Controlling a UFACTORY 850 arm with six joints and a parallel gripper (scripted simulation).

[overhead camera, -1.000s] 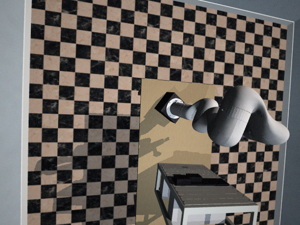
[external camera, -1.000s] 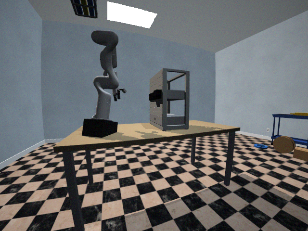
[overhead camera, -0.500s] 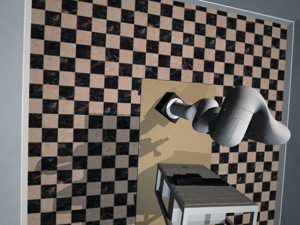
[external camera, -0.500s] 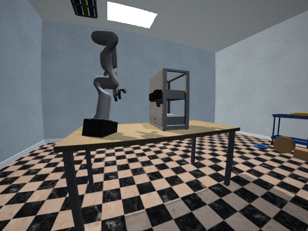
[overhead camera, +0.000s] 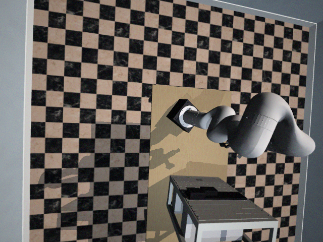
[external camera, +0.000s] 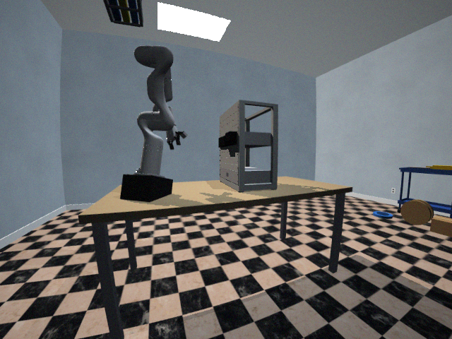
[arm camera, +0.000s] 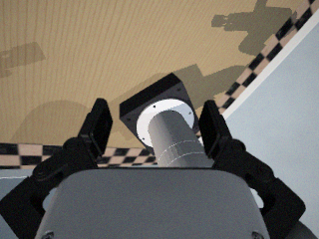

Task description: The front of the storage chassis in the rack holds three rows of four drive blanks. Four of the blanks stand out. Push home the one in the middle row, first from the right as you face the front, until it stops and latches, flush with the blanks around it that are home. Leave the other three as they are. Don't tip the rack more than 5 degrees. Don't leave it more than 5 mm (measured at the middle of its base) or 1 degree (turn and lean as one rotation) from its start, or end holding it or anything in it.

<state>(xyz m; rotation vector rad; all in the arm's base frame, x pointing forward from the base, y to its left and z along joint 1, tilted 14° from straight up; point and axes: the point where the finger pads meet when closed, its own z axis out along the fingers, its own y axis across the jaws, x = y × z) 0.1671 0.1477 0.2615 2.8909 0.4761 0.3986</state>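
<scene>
Top view: grey arm (overhead camera: 260, 125) folded over the right edge of the tan tabletop (overhead camera: 166, 145), rising from a black base (overhead camera: 174, 111) with a white flange. End effector mostly hidden beneath the arm here. Rack (overhead camera: 234, 208) at the lower end of the tabletop, well apart from the base, with the dark storage chassis (overhead camera: 208, 193) protruding from its front face.

Exterior view: end effector (external camera: 176, 139) hanging in mid-air, fingers spread wide, nothing between them, well short of the rack front. Chassis (external camera: 228, 140) mounted about halfway up the rack (external camera: 274, 145); individual drive blanks too small to tell apart, target blank's position not discernible.

Wrist view: looking down past both black fingers, fully apart and empty, onto the arm's own base (arm camera: 150, 97) and bare tabletop (arm camera: 90, 50). Rack out of sight.
</scene>
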